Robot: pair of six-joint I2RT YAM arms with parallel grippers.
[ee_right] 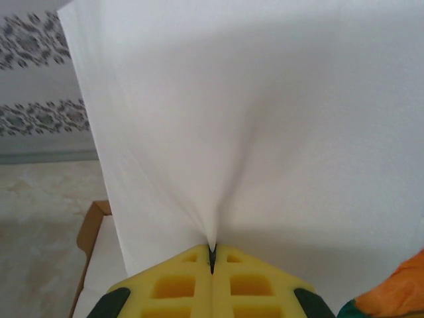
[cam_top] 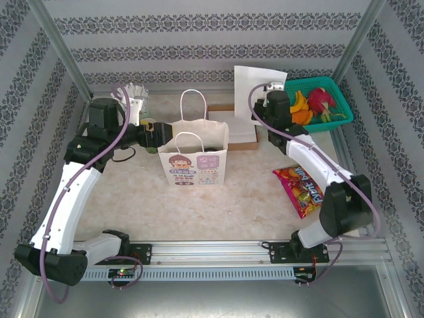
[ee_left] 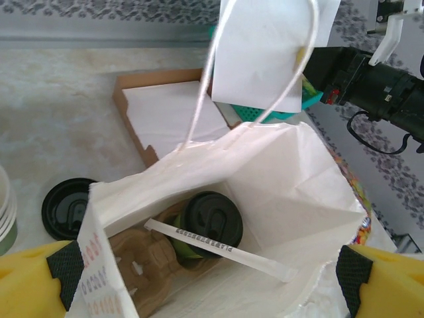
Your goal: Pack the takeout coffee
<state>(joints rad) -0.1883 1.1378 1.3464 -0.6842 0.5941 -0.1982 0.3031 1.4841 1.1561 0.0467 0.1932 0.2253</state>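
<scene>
The takeout coffee (ee_left: 212, 222), an olive-green cup with a black lid, stands inside the open white paper bag (ee_left: 291, 172) in a brown cardboard carrier (ee_left: 139, 265). A wrapped white stick (ee_left: 222, 249) lies across the lid. My left gripper (ee_left: 212, 295) is open, its yellow pads either side of the bag's mouth; from above the left gripper (cam_top: 154, 135) is at the left edge of the bag (cam_top: 193, 162). My right gripper (ee_right: 212, 255) is shut on a white napkin (ee_right: 252, 119), held up behind the bag at the right gripper (cam_top: 266, 91).
A cardboard box of napkins (cam_top: 237, 131) sits behind the bag. A loose black lid (ee_left: 66, 207) lies on the table left of the bag. A green basket of fruit (cam_top: 319, 101) stands at the back right, a candy packet (cam_top: 298, 190) by the right arm.
</scene>
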